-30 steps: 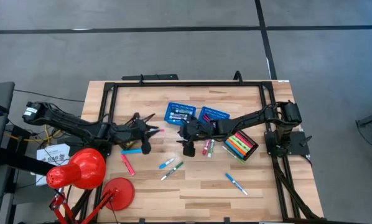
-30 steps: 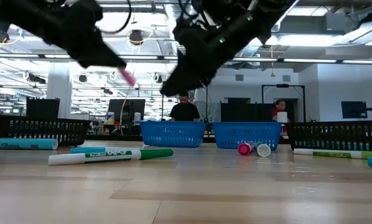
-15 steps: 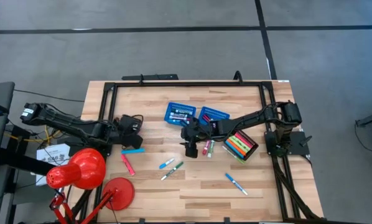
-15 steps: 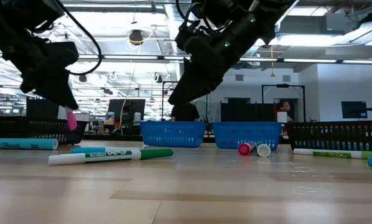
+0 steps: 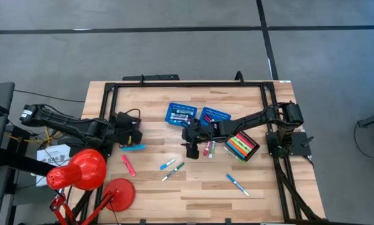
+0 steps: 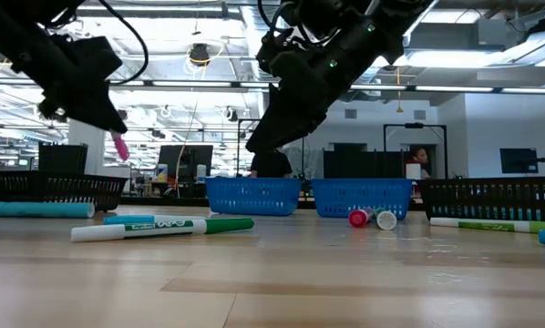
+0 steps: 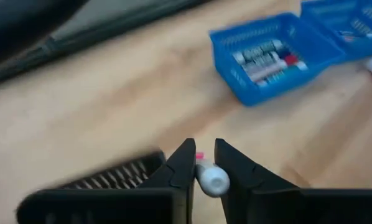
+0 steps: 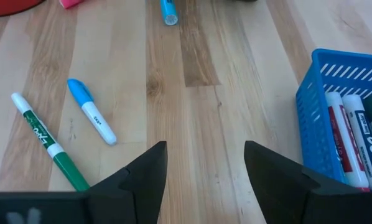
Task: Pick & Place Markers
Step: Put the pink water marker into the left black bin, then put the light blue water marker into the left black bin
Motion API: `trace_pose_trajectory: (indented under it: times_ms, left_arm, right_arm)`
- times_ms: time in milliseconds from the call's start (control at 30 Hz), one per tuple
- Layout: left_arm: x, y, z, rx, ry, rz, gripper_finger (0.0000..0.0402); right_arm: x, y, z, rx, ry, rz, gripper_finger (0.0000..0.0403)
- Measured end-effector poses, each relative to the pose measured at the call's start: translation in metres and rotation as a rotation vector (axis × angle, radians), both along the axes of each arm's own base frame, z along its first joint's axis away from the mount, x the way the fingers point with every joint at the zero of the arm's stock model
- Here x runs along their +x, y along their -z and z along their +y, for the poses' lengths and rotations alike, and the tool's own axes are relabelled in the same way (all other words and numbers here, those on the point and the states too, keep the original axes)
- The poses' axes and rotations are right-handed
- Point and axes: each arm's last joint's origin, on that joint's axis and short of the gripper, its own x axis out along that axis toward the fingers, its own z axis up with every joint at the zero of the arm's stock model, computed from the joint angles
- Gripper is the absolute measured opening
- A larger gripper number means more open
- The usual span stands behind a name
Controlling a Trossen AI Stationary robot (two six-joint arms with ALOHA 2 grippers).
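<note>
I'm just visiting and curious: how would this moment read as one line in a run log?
left gripper: shut on pink marker, lifted over table's left | right gripper: jaws open, empty, mid-table beside blue basket

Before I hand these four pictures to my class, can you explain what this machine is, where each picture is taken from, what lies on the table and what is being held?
It is a robot with two dark jointed arms at a light wooden table. One picture looks straight down, one looks level across the tabletop, and two come from cameras on the wrists. Loose capped marker pens lie on the wood, beside two blue perforated plastic baskets and a small black tray full of markers. The left gripper, at the table's left side, has its fingers shut on a white-bodied marker with a pink cap. The right gripper hovers near the middle, fingers open and empty. A red desk lamp stands at the corner.
</note>
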Motion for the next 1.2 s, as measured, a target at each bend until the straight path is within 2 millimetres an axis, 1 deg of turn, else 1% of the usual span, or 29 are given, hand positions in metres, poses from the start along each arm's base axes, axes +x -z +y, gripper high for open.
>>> trace_pose_trajectory:
  times_ms: [67, 167, 300, 433, 567, 733, 933, 1100, 1200]
  left_arm:
    - [-0.001, -0.002, 0.001, 0.035, -0.009, 0.021, 0.0046]
    - [-0.005, -0.001, 0.004, 0.038, -0.030, 0.062, 0.0041]
    - [-0.015, 0.007, 0.007, -0.036, -0.081, 0.154, 0.0045]
    - [-0.019, 0.020, 0.009, -0.108, -0.106, 0.206, 0.0055]
    - [-0.021, 0.036, 0.011, -0.105, -0.125, 0.257, 0.0070]
    - [-0.012, 0.047, 0.011, -0.107, -0.110, 0.208, 0.0102]
    - [0.006, 0.047, 0.007, -0.100, -0.015, 0.138, 0.0141]
    - [0.013, 0.052, 0.004, -0.156, 0.034, 0.149, 0.0157]
    - [0.021, 0.053, 0.003, -0.168, 0.051, 0.112, 0.0158]
  right_arm:
    - [0.000, 0.000, 0.000, 0.000, 0.000, 0.000, 0.0205]
    - [0.000, 0.000, 0.000, 0.000, 0.000, 0.000, 0.0203]
    - [0.000, 0.000, 0.000, 0.000, 0.000, 0.000, 0.0200]
    - [0.000, 0.000, 0.000, 0.000, 0.001, -0.001, 0.0197]
    - [0.000, 0.000, 0.000, 0.000, 0.000, -0.003, 0.0196]
    - [0.002, -0.002, -0.002, 0.002, 0.005, -0.036, 0.0198]
    - [0.007, -0.008, -0.003, -0.007, -0.004, -0.106, 0.0194]
    - [0.008, -0.009, -0.002, -0.003, -0.033, -0.120, 0.0194]
    - [0.008, -0.009, -0.002, 0.005, -0.043, -0.119, 0.0193]
